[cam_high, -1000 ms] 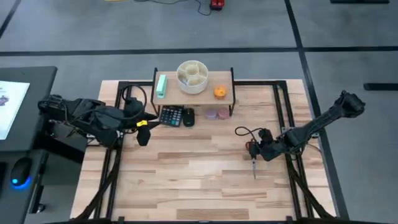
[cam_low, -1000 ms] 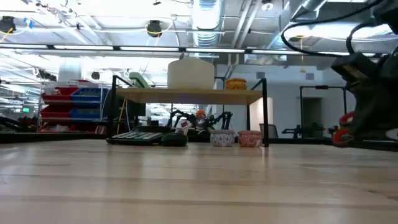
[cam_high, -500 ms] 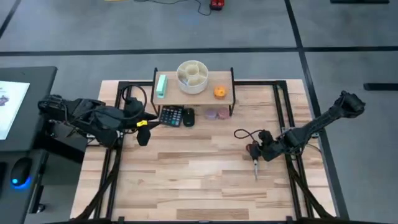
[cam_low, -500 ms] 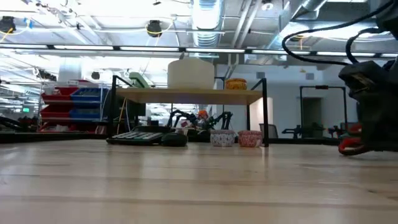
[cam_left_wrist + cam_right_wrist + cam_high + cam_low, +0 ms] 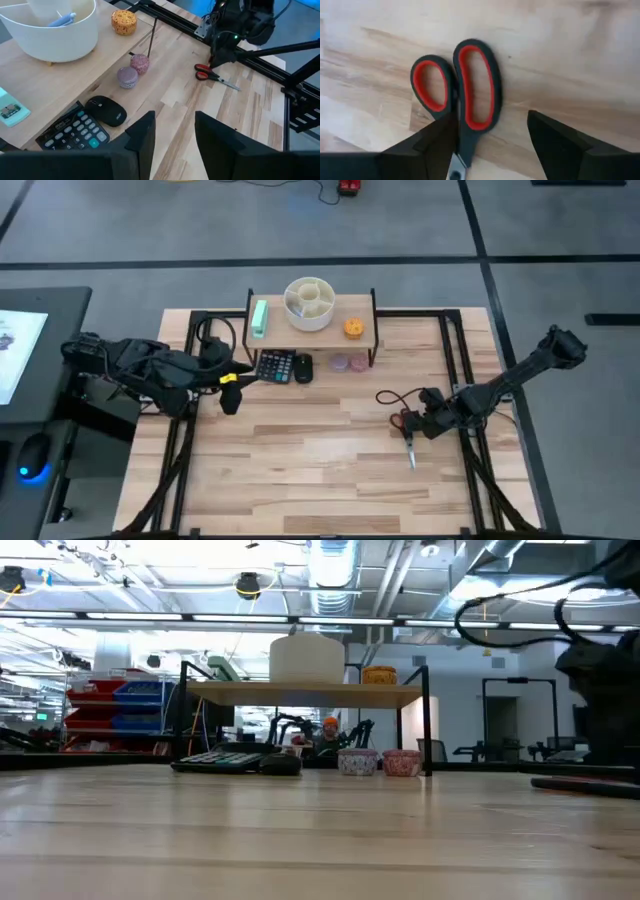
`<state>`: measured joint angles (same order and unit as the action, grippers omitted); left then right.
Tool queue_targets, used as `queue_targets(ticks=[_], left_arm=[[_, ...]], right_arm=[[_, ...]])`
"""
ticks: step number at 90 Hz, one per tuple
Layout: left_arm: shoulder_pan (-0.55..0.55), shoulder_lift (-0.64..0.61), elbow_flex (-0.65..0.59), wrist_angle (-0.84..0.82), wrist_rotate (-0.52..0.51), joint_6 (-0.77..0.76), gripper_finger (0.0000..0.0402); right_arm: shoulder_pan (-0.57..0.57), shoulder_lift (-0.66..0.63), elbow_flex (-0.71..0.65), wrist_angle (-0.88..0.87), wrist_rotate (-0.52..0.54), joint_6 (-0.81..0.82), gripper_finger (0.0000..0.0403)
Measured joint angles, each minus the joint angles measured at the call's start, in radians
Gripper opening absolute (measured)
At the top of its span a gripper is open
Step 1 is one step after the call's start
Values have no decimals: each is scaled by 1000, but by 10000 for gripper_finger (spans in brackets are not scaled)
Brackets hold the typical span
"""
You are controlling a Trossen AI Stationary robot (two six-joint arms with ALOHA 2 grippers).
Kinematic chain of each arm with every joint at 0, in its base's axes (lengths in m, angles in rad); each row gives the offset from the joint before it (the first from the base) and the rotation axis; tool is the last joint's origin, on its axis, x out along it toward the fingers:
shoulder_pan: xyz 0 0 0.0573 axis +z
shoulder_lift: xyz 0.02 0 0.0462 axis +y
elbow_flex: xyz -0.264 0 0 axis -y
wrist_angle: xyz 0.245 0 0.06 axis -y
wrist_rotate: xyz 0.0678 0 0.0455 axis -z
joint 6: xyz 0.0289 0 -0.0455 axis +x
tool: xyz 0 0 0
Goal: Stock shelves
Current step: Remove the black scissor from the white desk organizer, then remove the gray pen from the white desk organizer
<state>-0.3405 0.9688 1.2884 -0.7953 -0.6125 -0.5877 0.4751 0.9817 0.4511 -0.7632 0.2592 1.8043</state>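
Note:
The shelves (image 5: 310, 330) stand at the table's far middle, legs on the tabletop. On their plank top are a white bowl (image 5: 308, 302), a green item (image 5: 260, 318) and an orange item (image 5: 353, 328). Red-and-black scissors (image 5: 406, 436) lie flat on the table at the right. My right gripper (image 5: 492, 150) is open and low over their handle rings (image 5: 470, 85), a finger on either side. My left gripper (image 5: 172, 145) waits open at the table's left edge with nothing between its fingers. My right gripper is open at the scissors' handle end, coming in low from the table's right. One finger (image 5: 432, 145) stands right beside the shank (image 5: 462, 150) below the rings, and I cannot tell whether it touches. The scissors lie flat on the tabletop.
A calculator (image 5: 275, 365), a black mouse (image 5: 303, 368) and two small cups (image 5: 349, 363) sit under and just in front of the shelves. Black frame rails (image 5: 455, 360) run along the table's sides. Bare wood (image 5: 310, 450) spreads across the near middle.
My right gripper has opened and let go of the scissors. Their red handles, held a little above the table a second ago, have come down, and the scissors now lie flat on the wood.

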Motion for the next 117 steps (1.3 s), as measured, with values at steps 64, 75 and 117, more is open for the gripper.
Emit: queue_targets(ticks=[64,75,117], left_arm=[[0,0,0,0,0,5,116],[0,0,0,0,0,7,116],[0,0,0,0,0,8,116]], right_arm=[[-330,0,494,370,-33,-996,217],[-401,11,518,706,-51,-1241,217],[-583,339,859,755,-94,-1759,217]])
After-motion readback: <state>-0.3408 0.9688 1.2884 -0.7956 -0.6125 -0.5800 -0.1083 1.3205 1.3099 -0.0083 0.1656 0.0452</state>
